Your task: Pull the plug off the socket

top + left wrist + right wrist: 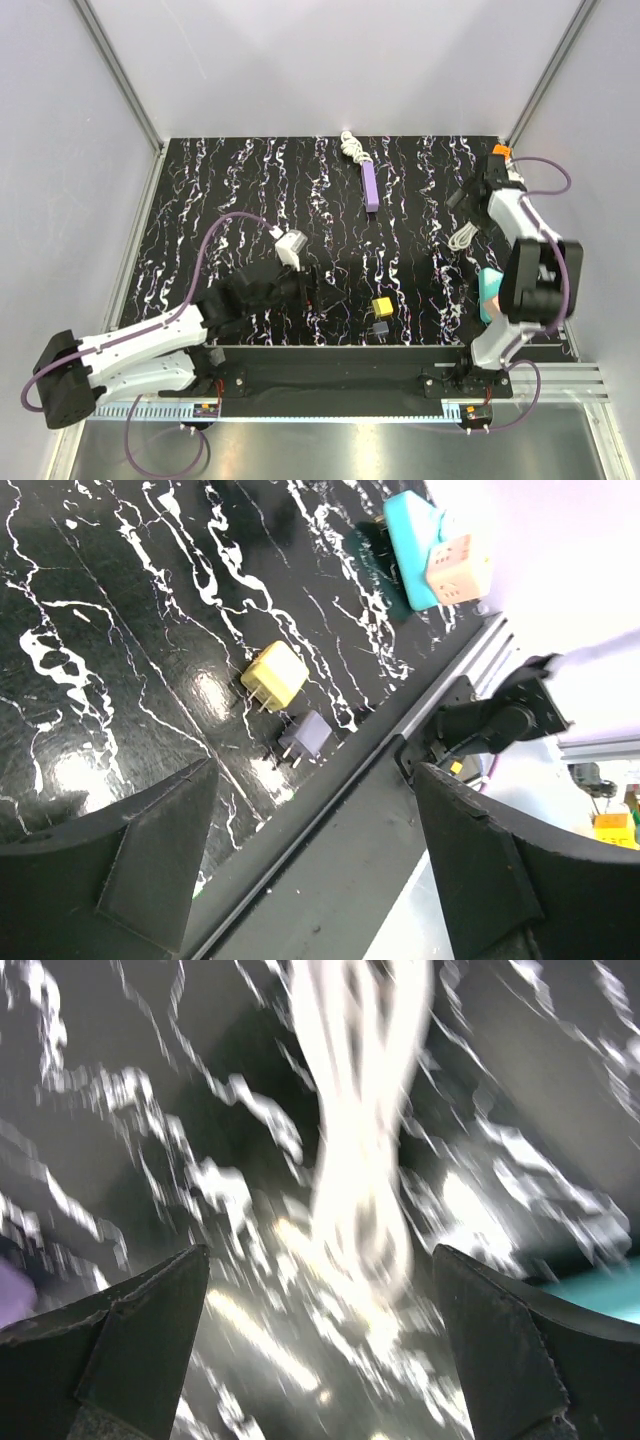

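Observation:
A teal socket block [484, 296] lies at the near right of the table, partly hidden by my right arm. A peach plug [491, 281] sits in it. Both show in the left wrist view, the socket [412, 535] and the plug [458, 568], at the top. My left gripper [315, 285] is open and empty over the near middle of the table, its jaws wide apart [310, 880]. My right gripper [462, 197] is open and empty at the far right, above a coiled white cable [360, 1160]. That view is blurred.
A yellow plug [275, 675] and a grey-purple plug [307, 737] lie loose near the front edge. A purple power strip [370, 186] with a white cord [350, 146] lies at the back middle. The white cable coil [462, 237] lies beside the right arm. A metal rail [400, 350] runs along the front.

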Motion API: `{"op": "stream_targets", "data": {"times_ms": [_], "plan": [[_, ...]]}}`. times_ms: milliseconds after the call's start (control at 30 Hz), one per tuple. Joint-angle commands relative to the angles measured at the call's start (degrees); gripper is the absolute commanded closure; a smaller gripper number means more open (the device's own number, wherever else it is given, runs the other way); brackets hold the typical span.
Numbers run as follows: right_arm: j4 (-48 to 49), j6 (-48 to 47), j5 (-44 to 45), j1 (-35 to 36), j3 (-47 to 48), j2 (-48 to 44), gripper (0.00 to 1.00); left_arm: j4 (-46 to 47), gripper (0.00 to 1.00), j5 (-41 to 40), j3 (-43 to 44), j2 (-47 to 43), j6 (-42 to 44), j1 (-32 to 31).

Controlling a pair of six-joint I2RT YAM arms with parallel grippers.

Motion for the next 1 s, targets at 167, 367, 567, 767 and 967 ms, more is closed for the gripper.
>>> {"op": "stream_targets", "data": {"times_ms": [167, 367, 567, 767, 967], "plan": [[3.5, -1.6, 1.9, -1.6, 10.3, 14.7, 0.04, -0.1, 0.18, 0.8, -0.1, -6.4, 0.6, -0.3], [4.7, -3.0, 2.7, -1.6, 8.3, 14.9, 0.21, 2.0, 0.18, 2.3, 3.2, -1.3, 2.4, -0.3], [5.1, -4.5, 0.0, -1.6, 6.6, 16.1, 0.62, 4.7, 0.21, 4.0, 5.6, 2.8, 1.8, -0.2], [8.1, -4.9, -6.2, -1.1, 0.2, 13.8, 0.94, 5.1, 0.23, 4.7, 8.0, 4.8, 1.1, -0.3], [10.1, -6.7, -7.9, 4.5, -11.4, 0.7, 0.92, 6.0, 0.24, 4.9, 9.3, 7.7, 0.8, -0.3]]}}
